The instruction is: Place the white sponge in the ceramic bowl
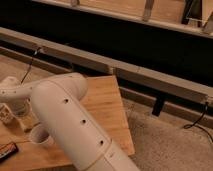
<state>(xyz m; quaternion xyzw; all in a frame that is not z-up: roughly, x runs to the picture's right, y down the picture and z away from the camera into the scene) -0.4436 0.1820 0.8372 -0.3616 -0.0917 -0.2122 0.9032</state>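
Hovering over the table's (107,97) left end, the gripper (20,112) hangs beside the cup (40,136); open or closed, cannot tell. Sponge and bowl hide behind the arm (75,120). Likely pickup stage; next, carrying bowlward.

A small white cylindrical cup (40,135) stands upright on the light wooden table (107,107). Just behind the cup and to its left, the pincer (16,114) hangs low over the table at the end of the thick white robot arm (70,120), whose bulk passes right beside the cup. A dark wrapped candy bar (7,149) lies near the cup, to its front left. Well behind the cup, past the table, runs a long grey rail (125,70).
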